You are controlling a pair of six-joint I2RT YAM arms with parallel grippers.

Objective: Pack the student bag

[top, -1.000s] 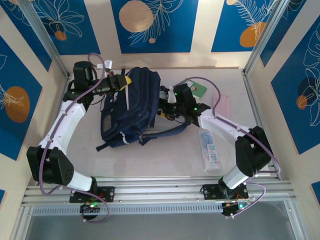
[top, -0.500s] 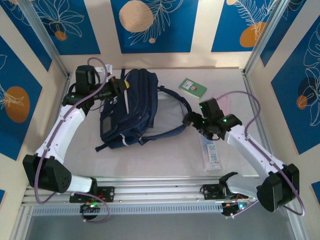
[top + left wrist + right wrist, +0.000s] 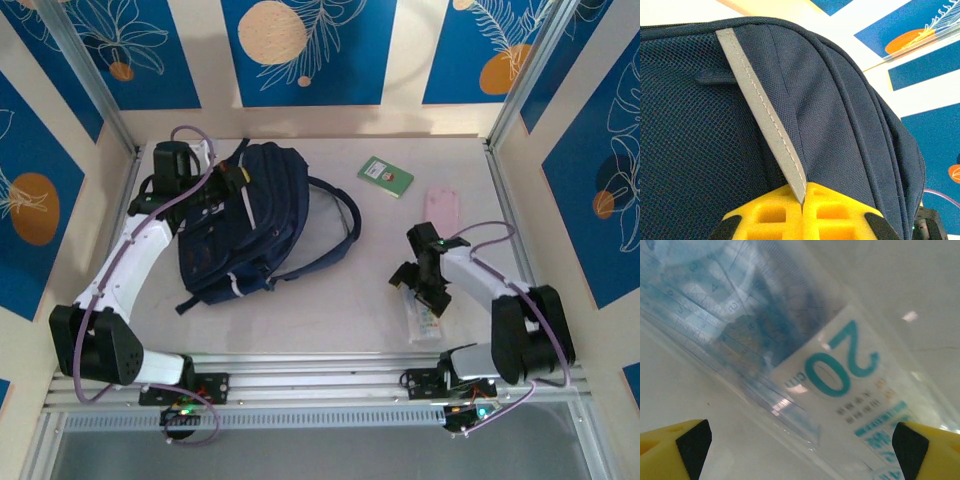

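On the left half of the table point(image 3: 330, 300), the student bag point(image 3: 245, 220) has been dragged a little leftward and turned since a second ago. The left gripper point(image 3: 802, 200) is still pinched shut on the grey stripe point(image 3: 765, 125) near the bag's top. Over the same second the right gripper point(image 3: 424, 284) has left the bag's edge and swung down to the ruler packet point(image 3: 830, 375) near the front right. Its jaws are spread wide on either side of the packet, not yet closed. The ruler looks like the next item to be picked up and packed.
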